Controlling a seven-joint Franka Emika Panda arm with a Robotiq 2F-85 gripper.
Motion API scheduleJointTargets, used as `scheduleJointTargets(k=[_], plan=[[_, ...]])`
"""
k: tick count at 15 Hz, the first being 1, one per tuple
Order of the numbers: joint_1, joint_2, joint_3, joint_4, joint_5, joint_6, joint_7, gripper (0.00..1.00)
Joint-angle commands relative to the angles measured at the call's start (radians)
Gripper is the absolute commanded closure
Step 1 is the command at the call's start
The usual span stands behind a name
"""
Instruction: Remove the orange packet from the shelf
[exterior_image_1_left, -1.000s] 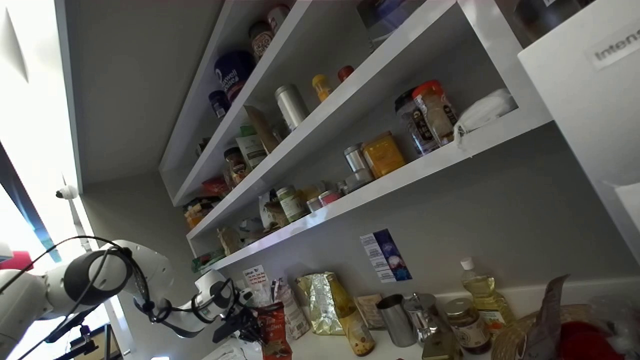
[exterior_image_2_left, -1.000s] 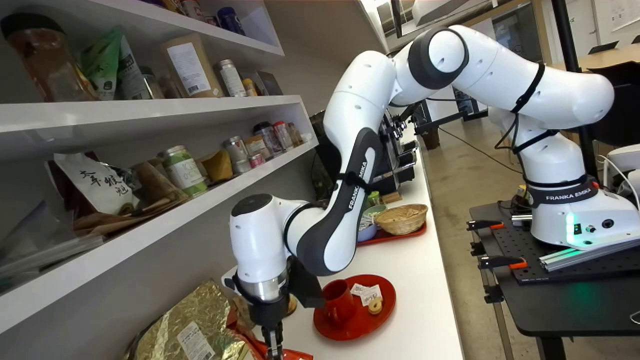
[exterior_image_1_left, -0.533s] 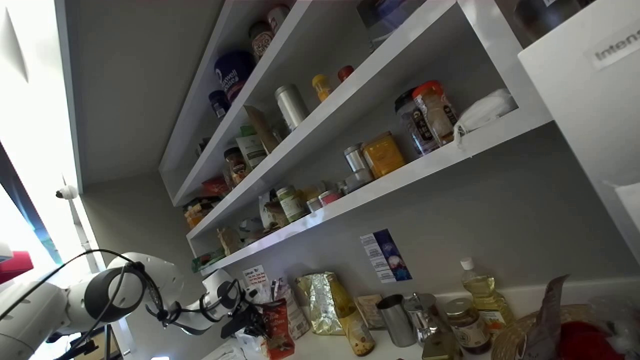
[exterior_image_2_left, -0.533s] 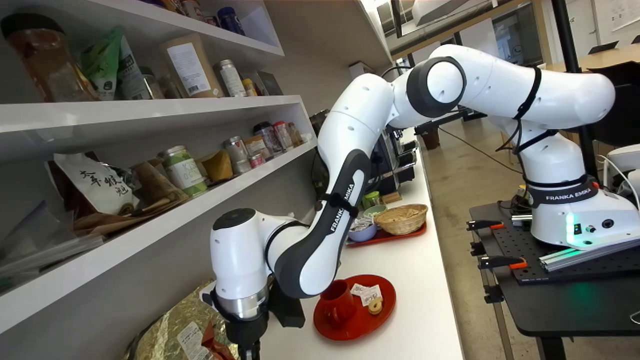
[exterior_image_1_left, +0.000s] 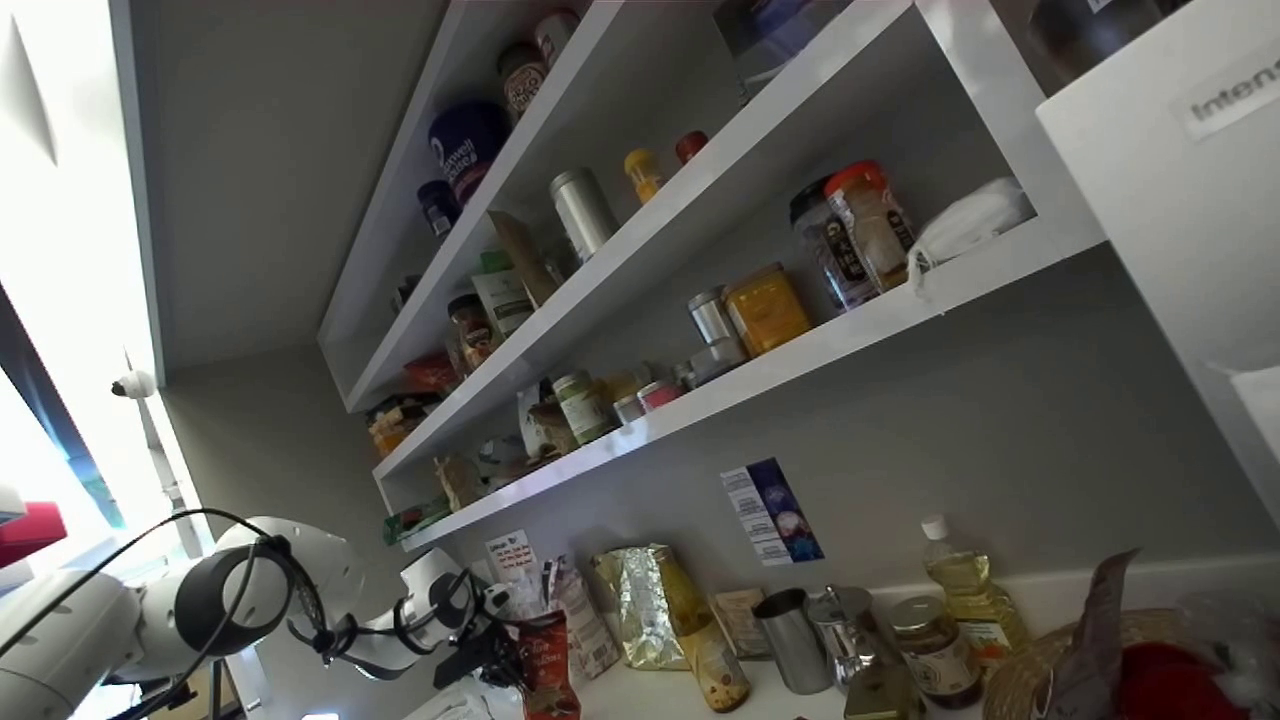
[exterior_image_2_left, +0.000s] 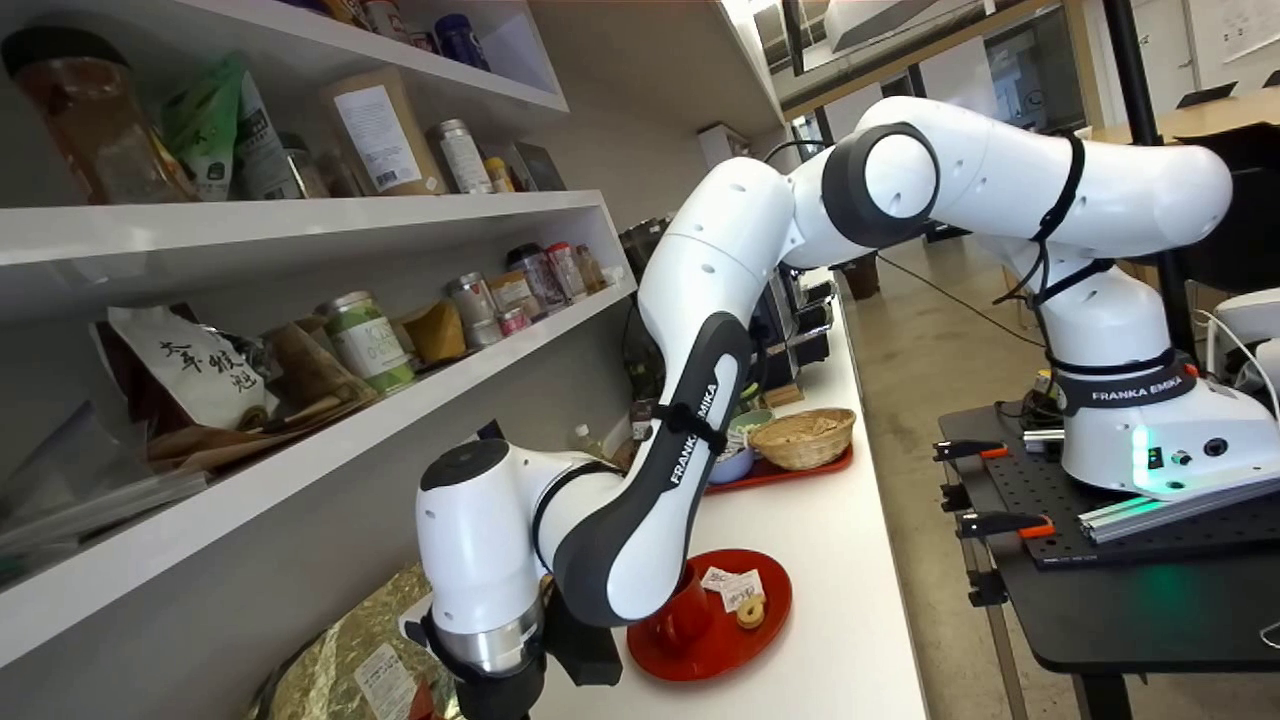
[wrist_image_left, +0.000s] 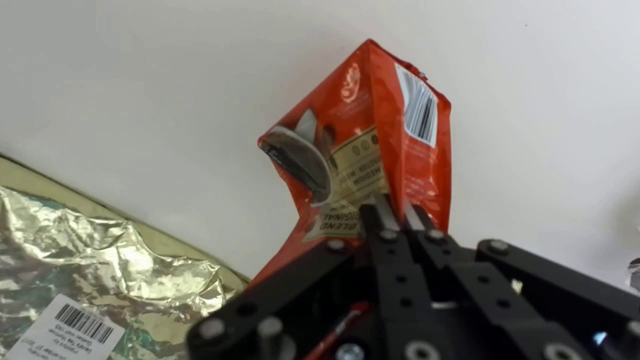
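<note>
The orange packet is a tall red-orange bag hanging from my gripper over the white counter, below the wall shelves. My gripper is shut on a fold of the packet in the wrist view; the fingers hide part of it. In an exterior view the gripper is at the packet's side. Only a small corner of the packet shows in an exterior view, where the fingertips are out of frame. I cannot tell whether the packet's bottom touches the counter. The lowest white shelf is above the gripper; it also shows as a plank.
A gold foil bag stands against the wall beside the packet and shows large in the wrist view. A white-pink bag is close behind the packet. A red plate with a red mug is on the counter.
The arm has lowered, and the packet has mostly dropped out of frame in an exterior view. The packet swung slightly right and back left. The gripper stays shut on it.
</note>
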Motion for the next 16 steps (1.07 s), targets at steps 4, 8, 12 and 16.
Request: scheduleJointTargets(k=[4,8,12,16], plan=[[0.015,0.026,-0.007,0.040,-0.001,-0.037,-0.013,0.72],[0.008,0.003,0.013,0.013,0.012,-0.082,-0.030,0.49],[-0.025,-0.041,0.084,-0.021,0.070,-0.286,-0.081,0.20],[-0.046,-0.091,0.124,-0.060,0.112,-0.451,-0.097,0.00]])
